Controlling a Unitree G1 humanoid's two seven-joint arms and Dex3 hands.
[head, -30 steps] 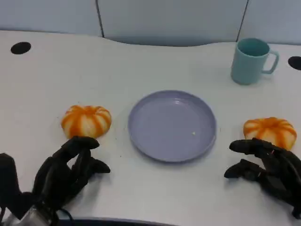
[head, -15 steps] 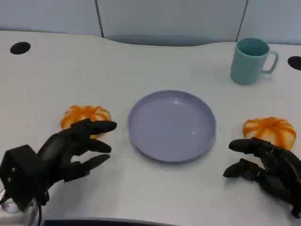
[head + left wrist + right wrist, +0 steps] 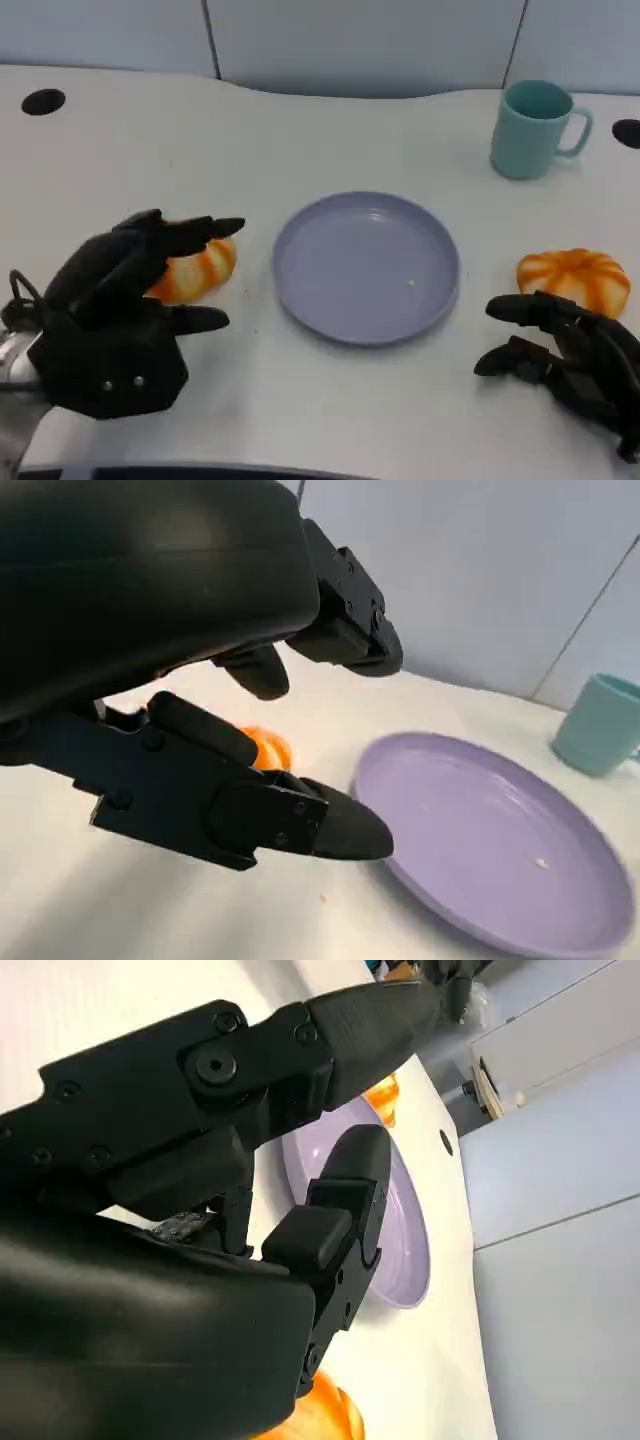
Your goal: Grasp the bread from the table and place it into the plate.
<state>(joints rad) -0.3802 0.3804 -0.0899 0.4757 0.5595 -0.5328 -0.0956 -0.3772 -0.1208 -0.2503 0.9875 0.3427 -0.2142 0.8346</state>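
So the left hand [image 3: 125,300] is up over the left bread [image 3: 195,268] near the worktop's [image 3: 330,130] left edge — fingers spread wide, nothing in it, and whether it's actually touching the bun I can't tell. The purple plate [image 3: 366,265] sits mid-worktop, nothing on it, just beside that bun. A second bread [image 3: 573,277] lies near the right edge, on the plate's other side. The right hand [image 3: 560,355] sits by the front edge just short of that bun — fingers apart, holding nothing. A teal mug [image 3: 536,128] stands toward the far right corner
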